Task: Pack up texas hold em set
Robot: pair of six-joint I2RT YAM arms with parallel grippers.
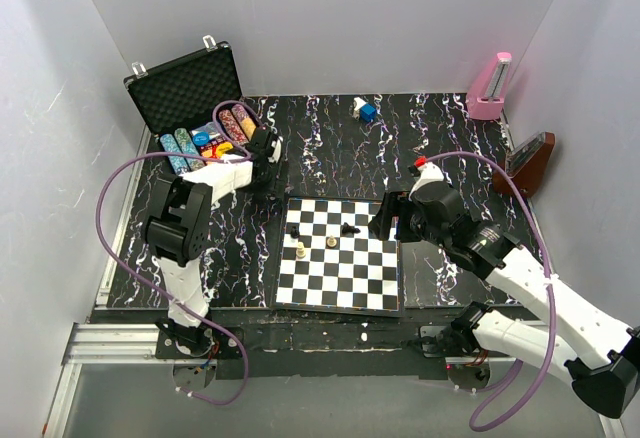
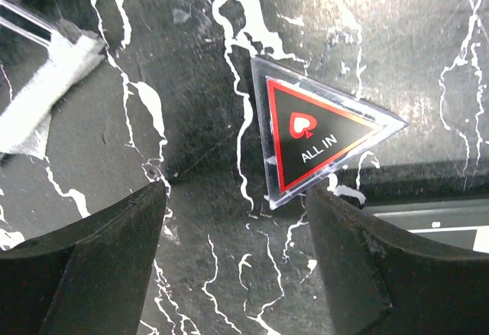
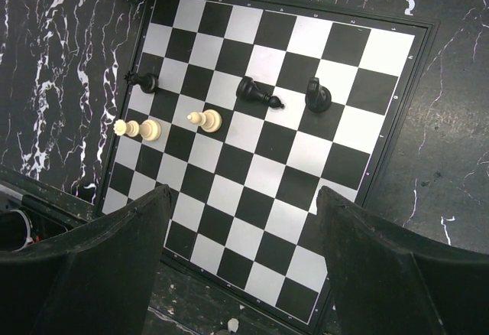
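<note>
Left claw hangs low over the black, white-veined tabletop with its fingers spread and nothing in its hold. A clear triangular token (black face, red border, the words ALL IN) lies flat just beyond the fingertips. Its near edge runs behind the right-hand finger, though whether the two touch I cannot tell.

Just to the far left of that claw the case stands open with its foam-lined lid raised. In its tray sit rows of chips, a blue disc and a red-and-yellow card box.

Right claw is likewise wide open and empty, poised above the chessboard. That board lies in the near middle of the table, with a few black and pale chessmen on its far half. A pink metronome stands in the far right corner, well apart from the case.
</note>
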